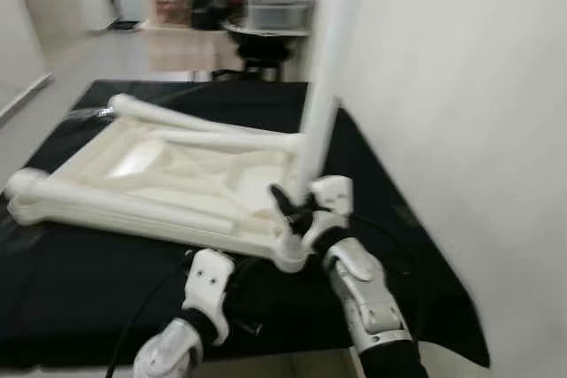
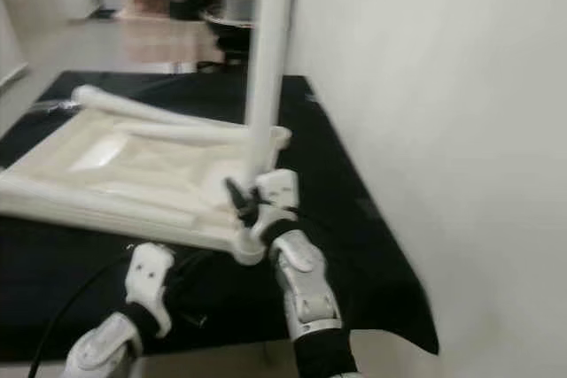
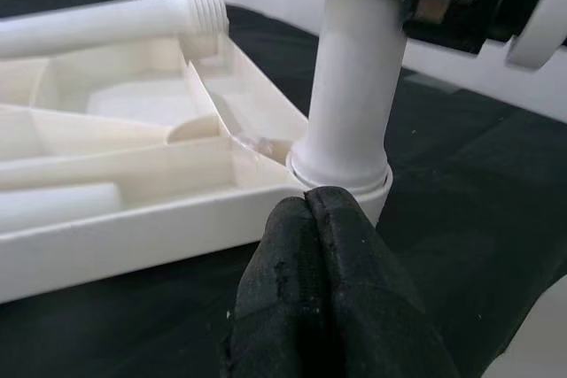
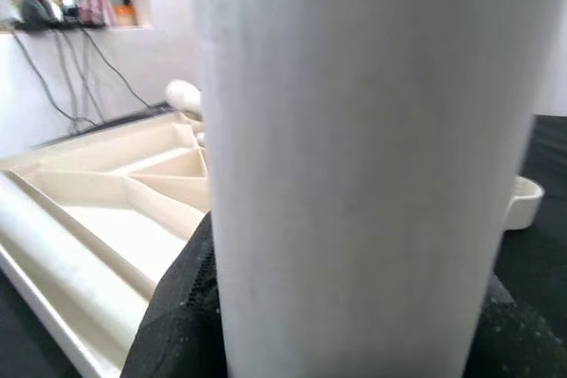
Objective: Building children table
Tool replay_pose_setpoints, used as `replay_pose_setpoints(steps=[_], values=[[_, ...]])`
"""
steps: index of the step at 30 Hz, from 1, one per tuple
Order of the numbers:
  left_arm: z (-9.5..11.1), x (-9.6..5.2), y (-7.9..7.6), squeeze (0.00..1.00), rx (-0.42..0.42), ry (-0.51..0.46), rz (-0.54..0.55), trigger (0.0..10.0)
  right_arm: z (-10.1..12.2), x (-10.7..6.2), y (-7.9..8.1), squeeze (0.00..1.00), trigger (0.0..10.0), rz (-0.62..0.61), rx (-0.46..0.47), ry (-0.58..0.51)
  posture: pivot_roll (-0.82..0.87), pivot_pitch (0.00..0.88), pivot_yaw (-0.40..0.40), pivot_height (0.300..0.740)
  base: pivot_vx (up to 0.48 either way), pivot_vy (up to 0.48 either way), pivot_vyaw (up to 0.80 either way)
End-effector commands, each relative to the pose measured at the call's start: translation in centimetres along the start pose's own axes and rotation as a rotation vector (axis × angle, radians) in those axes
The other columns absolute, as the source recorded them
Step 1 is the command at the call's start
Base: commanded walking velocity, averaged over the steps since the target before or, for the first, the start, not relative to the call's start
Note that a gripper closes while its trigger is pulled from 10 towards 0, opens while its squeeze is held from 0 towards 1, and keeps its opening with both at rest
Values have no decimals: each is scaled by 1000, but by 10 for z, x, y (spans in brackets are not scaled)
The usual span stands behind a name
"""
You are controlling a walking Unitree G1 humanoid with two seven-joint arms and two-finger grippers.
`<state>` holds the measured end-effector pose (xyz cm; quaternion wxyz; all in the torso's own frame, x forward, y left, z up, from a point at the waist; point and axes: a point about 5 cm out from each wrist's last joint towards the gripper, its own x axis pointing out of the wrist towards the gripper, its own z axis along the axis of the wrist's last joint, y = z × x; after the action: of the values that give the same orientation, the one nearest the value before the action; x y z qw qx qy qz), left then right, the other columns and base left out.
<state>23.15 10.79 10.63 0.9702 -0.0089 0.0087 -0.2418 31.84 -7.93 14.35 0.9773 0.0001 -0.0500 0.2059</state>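
The right gripper [image 1: 297, 205] was seen pinching the lower part of an upright white table leg [image 1: 321, 86], seated in the corner socket of the upturned cream tabletop [image 1: 168, 179] at five o'clock on the black cloth [image 1: 80, 281]. The left gripper [image 3: 310, 289], fingers pressed together, was held just beside that socket. The hollow plastic leg was judged light, stiff and slippery, best gripped low near its base.

Both head eyes look forward and down at the upright leg [image 1: 323, 86]; both wrist cameras face it close.
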Motion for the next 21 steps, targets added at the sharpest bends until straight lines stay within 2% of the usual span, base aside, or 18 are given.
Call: replay_pose_setpoints(steps=[1, 3, 4, 11, 12, 13, 14, 15, 18, 20, 21], values=[[-3, 0, 4, 0, 25, 18, 7, 10000, -18, -6, -5, 0, 0, 1, -69, 84, -13, 0, -66, 740, 0, 0, 0], [-3, 0, 4, 0, 25, 18, 7, 10000, -18, -6, -5, 0, 0, 1, -69, 84, -13, 0, -66, 740, 0, 0, 0], [-3, 2, 4, 0, 32, 17, 7, 10000, -20, -5, -10, 0, 0, -8, -62, 98, -19, 0, -68, 740, 0, 0, 0], [-3, 5, 3, 0, 27, 11, 3, 10000, -28, -3, -11, 0, 0, 14, -56, 147, -12, 0, -76, 740, 0, 0, 0], [-3, 6, 2, 0, 28, 10, 5, 10000, -28, -3, -10, 0, 10000, 10, -41, 150, -7, 0, -76, 740, 0, 0, 0], [-3, 6, 2, 0, 28, 10, 5, 10000, -28, -3, -10, 0, 10000, 10, -41, 150, -7, 0, -76, 740, 0, 0, 0], [-3, 6, 2, 0, 30, 10, 6, 10000, -25, -1, -7, 1000, 10000, 53, 3, 139, -2, 0, -77, 740, 0, 0, 0], [-3, 7, 1, 0, 29, 9, 6, 10000, -14, 2, 1, 1000, 10000, 157, 86, 100, -3, 0, -78, 740, 0, 0, 0], [-3, 7, 1, 0, 28, 9, 6, 10000, -9, 3, 2, 1000, 10000, 179, 103, 83, -3, 0, -78, 740, 0, 0, 0], [-3, 7, 0, 0, 27, 9, 4, 10000, 5, 10, -5, 1000, 10000, 271, 153, 56, -1, 0, -74, 740, 0, 0, 0], [-3, 7, 0, 0, 27, 9, 4, 10000, 5, 10, -5, 1000, 10000, 271, 153, 56, -1, 0, -74, 740, 0, 0, 0]])
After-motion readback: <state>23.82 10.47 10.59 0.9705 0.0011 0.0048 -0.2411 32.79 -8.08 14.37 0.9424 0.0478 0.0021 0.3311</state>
